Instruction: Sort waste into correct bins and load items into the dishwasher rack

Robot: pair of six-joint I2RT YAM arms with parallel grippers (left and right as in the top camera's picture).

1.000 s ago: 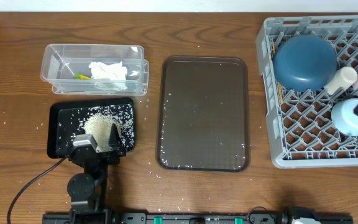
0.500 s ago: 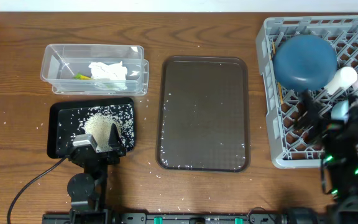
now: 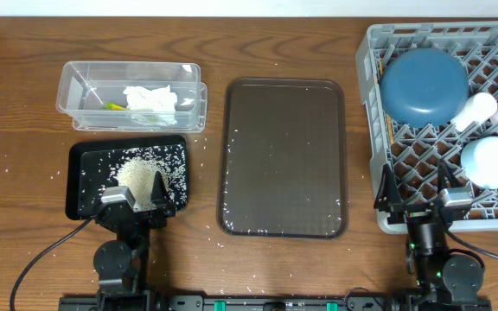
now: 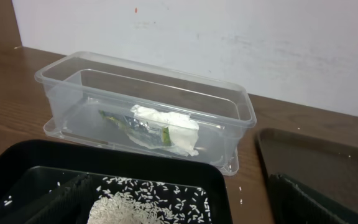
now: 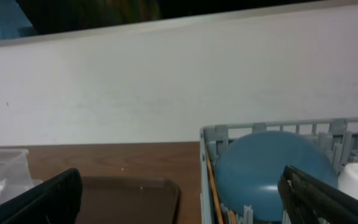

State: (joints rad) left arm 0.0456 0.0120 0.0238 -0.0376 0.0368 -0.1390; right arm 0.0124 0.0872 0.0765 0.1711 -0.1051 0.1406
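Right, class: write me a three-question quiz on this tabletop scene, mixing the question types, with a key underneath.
1. True or false: the tissue lies inside the clear tub.
2. Multiple choice: the rice pile sits on A) the brown serving tray, B) the black tray, C) the clear tub.
3. Fill the gap: the dark blue bowl sits in the grey ____.

Key: 1 true; 2 B; 3 rack.
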